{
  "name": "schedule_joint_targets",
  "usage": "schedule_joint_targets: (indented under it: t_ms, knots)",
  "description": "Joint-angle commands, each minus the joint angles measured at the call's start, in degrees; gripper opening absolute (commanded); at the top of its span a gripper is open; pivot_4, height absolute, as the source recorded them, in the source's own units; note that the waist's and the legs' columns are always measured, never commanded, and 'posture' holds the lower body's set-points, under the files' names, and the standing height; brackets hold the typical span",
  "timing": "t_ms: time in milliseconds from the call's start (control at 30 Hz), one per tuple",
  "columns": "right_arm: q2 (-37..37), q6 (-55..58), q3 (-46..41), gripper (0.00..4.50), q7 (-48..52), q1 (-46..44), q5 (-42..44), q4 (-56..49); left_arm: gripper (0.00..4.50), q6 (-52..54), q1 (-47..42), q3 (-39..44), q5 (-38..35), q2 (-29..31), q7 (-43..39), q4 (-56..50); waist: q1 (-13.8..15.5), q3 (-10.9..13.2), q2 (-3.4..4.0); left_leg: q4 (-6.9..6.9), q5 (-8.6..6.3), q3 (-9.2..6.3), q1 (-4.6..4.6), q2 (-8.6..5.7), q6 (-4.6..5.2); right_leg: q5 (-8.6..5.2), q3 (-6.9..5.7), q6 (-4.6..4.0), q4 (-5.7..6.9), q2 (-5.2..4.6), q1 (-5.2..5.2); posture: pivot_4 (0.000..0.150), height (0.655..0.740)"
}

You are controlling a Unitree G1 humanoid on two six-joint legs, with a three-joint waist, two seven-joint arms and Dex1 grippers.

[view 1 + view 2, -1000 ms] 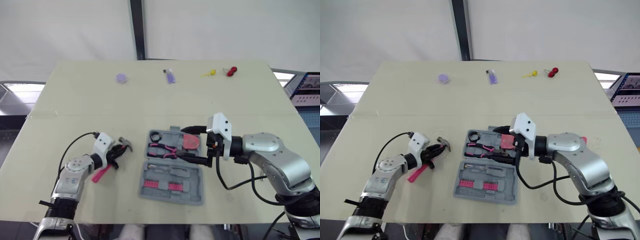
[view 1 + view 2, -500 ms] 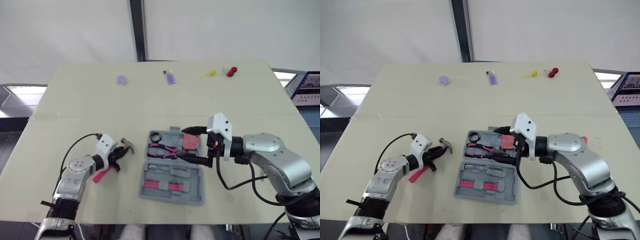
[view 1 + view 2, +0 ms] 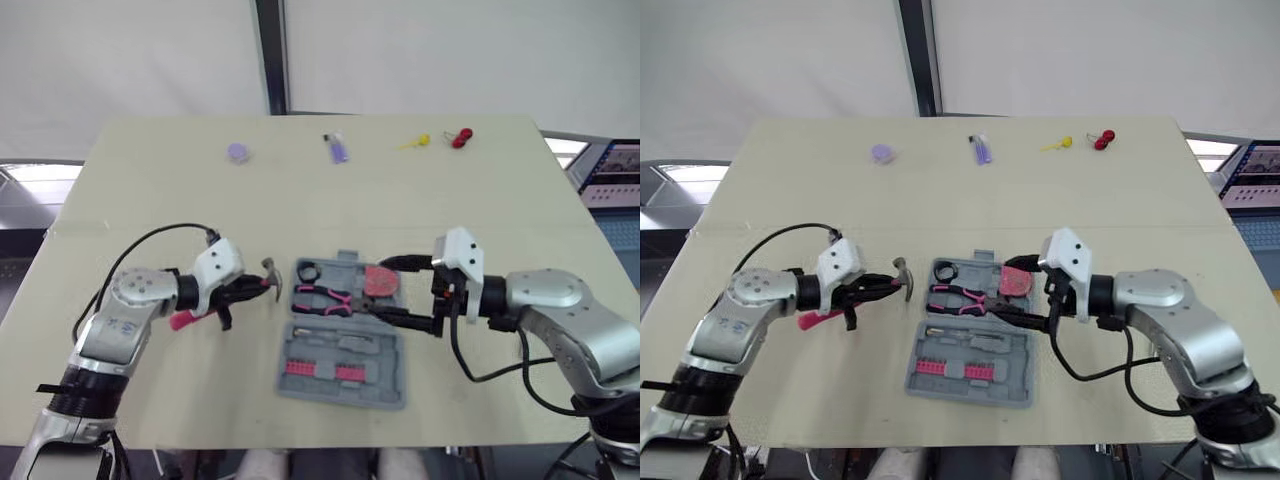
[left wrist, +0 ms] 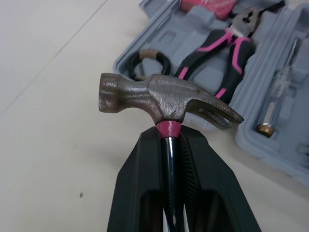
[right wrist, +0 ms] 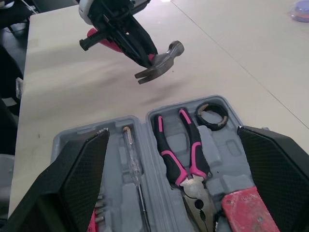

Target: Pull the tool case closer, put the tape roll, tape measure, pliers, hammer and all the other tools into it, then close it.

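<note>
The grey tool case (image 3: 340,345) lies open in the middle of the table. It holds a black tape roll (image 3: 308,271), pink-handled pliers (image 3: 330,297), a pink tape measure (image 3: 381,281) and a row of pink bits (image 3: 320,370). My left gripper (image 3: 245,290) is shut on the hammer's shaft just below its steel head (image 4: 164,99). The hammer (image 3: 272,277) hangs above the table, its head close to the case's left edge and its pink grip (image 3: 182,320) trailing left. My right gripper (image 3: 386,290) is open, one finger on each side of the case's right end by the tape measure.
Small items lie along the table's far edge: a purple disc (image 3: 238,152), a purple object (image 3: 339,150), a yellow piece (image 3: 417,142) and a red piece (image 3: 460,138). A screen (image 3: 612,165) stands off the right side of the table.
My left gripper has lifted the hammer off the table and carried it right, up to the case's left edge. The right gripper stays open at the case.
</note>
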Motion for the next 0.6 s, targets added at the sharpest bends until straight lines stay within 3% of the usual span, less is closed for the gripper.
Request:
schedule_joint_targets:
  t_ms: [33,200,367,600]
  knots:
    - [-2.6,-0.6,-4.7,4.50,2.1,2.5,2.4,-4.0,0.06,1.4,-4.1,-2.7,-1.4,0.4,-3.5,-4.2,0.1,0.0,-0.04,0.02,0.00,0.00,-0.01,0.00,0.00,0.00,0.00,0.00,0.00,0.00,0.00,0.150,0.7400]
    - [-7.1,-0.7,-9.3,4.50,3.8,8.2,2.8,-5.2,0.06,2.3,-9.2,-9.3,0.4,-1.8,-6.1,-3.7,0.2,0.1,-0.08,0.07,0.00,0.01,-0.03,0.00,0.01,0.03,0.01,0.01,-0.01,0.00,0.02,0.150,0.7400]
    - [-9.3,-1.0,-13.8,4.50,3.7,13.6,2.9,-6.8,0.06,2.4,-16.3,-18.8,8.0,-5.0,-5.6,-0.9,0.2,0.1,-0.16,0.11,0.00,0.01,-0.07,-0.01,0.03,0.05,0.01,0.02,-0.02,0.00,0.02,0.150,0.7400]
    - [-7.8,0.1,-16.6,4.50,0.1,19.0,3.1,-10.7,0.06,8.5,-23.4,-23.5,7.8,-10.7,-8.7,0.6,0.2,0.1,-0.18,0.17,0.00,0.01,-0.13,-0.02,0.05,0.06,0.00,0.03,-0.02,0.00,0.00,0.150,0.7400]
